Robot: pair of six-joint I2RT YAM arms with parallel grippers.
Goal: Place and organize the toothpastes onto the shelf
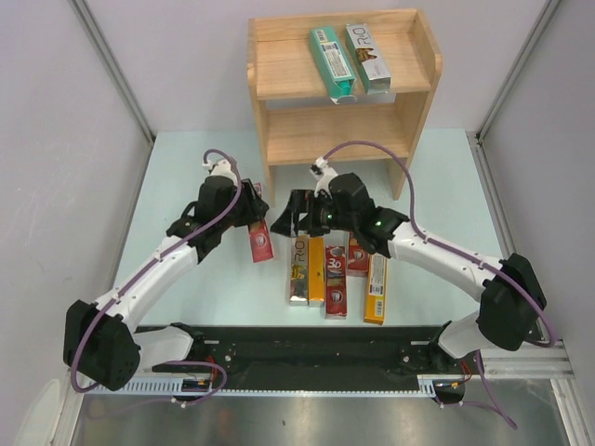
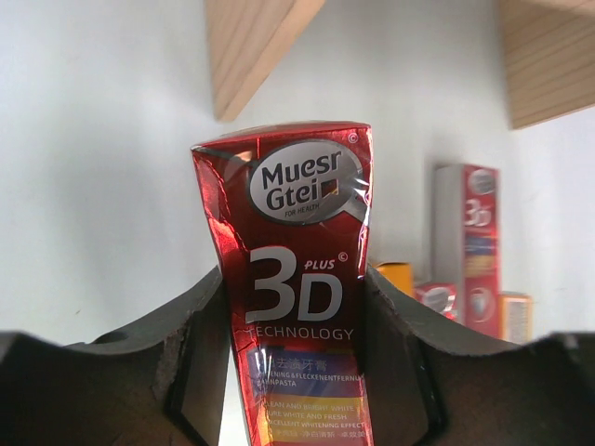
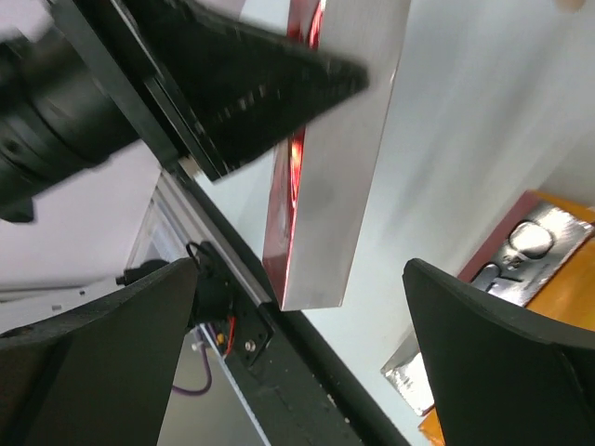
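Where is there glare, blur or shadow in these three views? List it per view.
Top view: even light, sharp, only soft shadows on the table under the arms. Left wrist view: bright glare streaks on the foil of the red carton, shelf behind soft. Right wrist view: the left arm close up is blurred; the carton's silver side shows a red reflection.

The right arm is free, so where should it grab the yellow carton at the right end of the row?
Probably the near half of the yellow carton, coming straight down from above and closing across its narrow width. It lies flat with its long side pointing toward the shelf, and that half appears to have free space on both sides.
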